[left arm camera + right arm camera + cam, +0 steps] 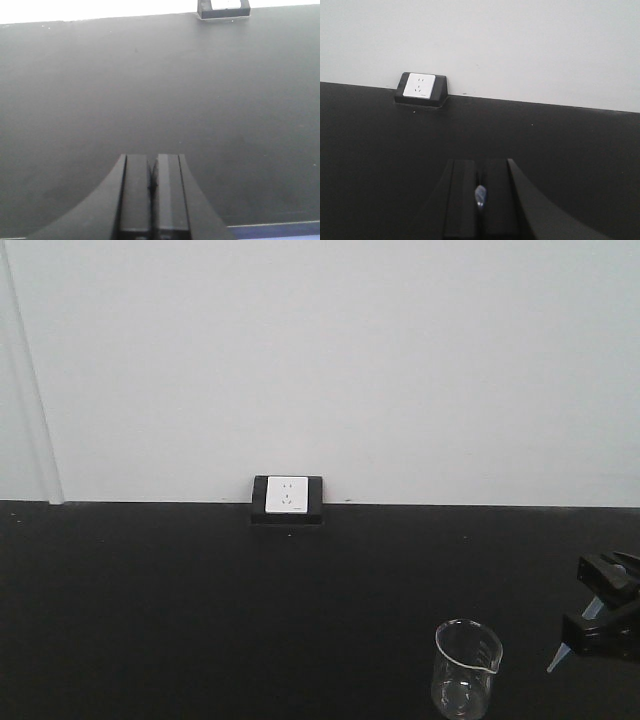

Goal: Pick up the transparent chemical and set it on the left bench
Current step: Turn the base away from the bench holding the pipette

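Note:
The transparent chemical, a slim clear bluish pipette, hangs from my right gripper at the right edge of the front view, its tapered tip pointing down-left above the black worktop. In the right wrist view its pale end shows squeezed between the shut fingers of the right gripper. My left gripper is shut with nothing in it, low over the black surface in the left wrist view. The left bench is out of view.
A clear glass beaker stands left of the held pipette, near the front edge. A white wall socket in a black housing sits at the back of the black worktop, against the white wall.

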Controlling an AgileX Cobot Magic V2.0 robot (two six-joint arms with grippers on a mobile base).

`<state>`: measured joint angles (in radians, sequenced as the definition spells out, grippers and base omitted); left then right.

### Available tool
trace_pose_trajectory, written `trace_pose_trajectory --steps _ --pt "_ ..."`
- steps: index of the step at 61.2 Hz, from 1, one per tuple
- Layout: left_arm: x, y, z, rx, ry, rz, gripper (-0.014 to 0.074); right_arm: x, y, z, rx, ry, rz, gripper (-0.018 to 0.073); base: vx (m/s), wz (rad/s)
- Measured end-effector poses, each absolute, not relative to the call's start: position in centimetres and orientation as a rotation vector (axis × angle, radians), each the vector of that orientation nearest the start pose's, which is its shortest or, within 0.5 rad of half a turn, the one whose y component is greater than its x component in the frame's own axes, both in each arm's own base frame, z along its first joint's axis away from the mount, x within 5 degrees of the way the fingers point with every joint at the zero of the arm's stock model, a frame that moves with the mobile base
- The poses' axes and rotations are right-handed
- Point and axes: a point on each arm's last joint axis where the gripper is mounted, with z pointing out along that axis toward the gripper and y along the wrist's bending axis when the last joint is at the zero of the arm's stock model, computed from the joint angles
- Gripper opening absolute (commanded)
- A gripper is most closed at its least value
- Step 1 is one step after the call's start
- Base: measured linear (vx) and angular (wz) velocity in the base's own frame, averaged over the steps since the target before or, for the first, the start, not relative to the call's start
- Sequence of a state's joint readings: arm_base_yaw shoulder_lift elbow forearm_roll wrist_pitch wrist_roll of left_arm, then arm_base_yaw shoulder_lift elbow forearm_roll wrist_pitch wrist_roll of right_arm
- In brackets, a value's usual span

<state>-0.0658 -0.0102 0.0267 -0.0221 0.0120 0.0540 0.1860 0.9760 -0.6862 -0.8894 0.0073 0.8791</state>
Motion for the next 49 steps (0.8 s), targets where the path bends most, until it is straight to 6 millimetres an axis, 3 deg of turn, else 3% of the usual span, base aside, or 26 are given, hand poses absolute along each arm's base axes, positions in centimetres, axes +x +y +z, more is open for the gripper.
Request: trace_pose_trajectory --steps 29,49 --pt "5.65 -0.38 20.36 0.074 1.510 -0.027 -0.0003 20.93 3.88 33.08 -0.170 1.771 0.122 -0.0004 -0.01 -0.02" --pt "5.65 -0.38 20.36 0.074 1.510 -0.027 -0.0003 20.93 3.88 33.08 -0.170 1.771 0.122 -0.0004 -0.08 -0.25"
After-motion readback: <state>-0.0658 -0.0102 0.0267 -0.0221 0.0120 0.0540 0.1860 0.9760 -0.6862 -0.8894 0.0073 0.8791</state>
